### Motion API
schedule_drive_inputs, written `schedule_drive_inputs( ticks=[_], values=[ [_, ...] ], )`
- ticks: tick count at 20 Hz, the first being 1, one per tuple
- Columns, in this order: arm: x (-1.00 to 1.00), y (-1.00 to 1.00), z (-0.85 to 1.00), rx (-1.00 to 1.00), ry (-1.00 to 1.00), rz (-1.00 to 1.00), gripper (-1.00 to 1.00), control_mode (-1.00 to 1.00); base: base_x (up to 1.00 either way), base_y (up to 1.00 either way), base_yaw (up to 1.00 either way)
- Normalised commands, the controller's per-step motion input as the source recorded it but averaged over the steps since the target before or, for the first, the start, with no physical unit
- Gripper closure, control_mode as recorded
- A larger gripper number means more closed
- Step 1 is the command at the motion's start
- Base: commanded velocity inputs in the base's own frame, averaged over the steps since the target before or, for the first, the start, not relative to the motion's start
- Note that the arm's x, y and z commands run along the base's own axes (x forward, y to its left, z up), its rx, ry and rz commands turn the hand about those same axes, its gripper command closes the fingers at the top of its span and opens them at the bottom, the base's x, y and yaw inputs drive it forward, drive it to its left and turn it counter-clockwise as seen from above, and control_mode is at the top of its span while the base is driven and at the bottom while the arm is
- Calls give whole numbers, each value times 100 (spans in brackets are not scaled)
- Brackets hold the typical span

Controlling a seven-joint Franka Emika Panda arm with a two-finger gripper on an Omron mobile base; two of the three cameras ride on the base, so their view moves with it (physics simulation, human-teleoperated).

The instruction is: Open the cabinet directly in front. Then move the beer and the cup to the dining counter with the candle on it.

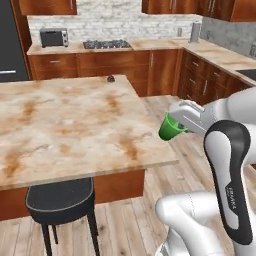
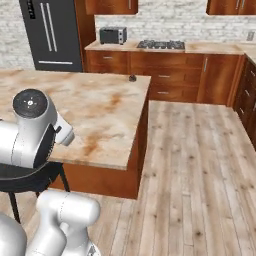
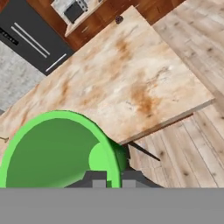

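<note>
The cup (image 1: 171, 129), small and bright green, is tilted and held by its rim in my gripper (image 1: 178, 124), which is shut on it. It hangs just off the right edge of the dining counter (image 1: 75, 125), a beige marble island with rusty veins. In the hand view the cup (image 3: 52, 151) looms at the lower left, with my gripper (image 3: 113, 176) at its rim and the dining counter (image 3: 131, 78) beyond. A thin brass-coloured sliver (image 3: 2, 139) at the left edge may be the candle. The beer is out of view. I cannot tell which wall cabinet is the task's.
A black round stool (image 1: 60, 197) stands at the island's near side. A small dark round object (image 1: 110, 78) lies at the island's far corner. Behind are a toaster oven (image 1: 54, 37), cooktop (image 1: 106, 44), black fridge (image 2: 52, 32), drawer cabinets (image 1: 200, 82) and open wooden floor (image 2: 200, 165).
</note>
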Motion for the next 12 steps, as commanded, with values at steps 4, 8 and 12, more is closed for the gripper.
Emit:
schedule_drive_inputs(
  ticks=[4,8,12],
  values=[
    [0,0,0,0,0,0,100,100,-92,100,-11],
    [0,0,0,0,0,0,100,100,-87,100,-10],
    [0,0,0,0,0,0,100,100,-20,100,-14]
  ],
)
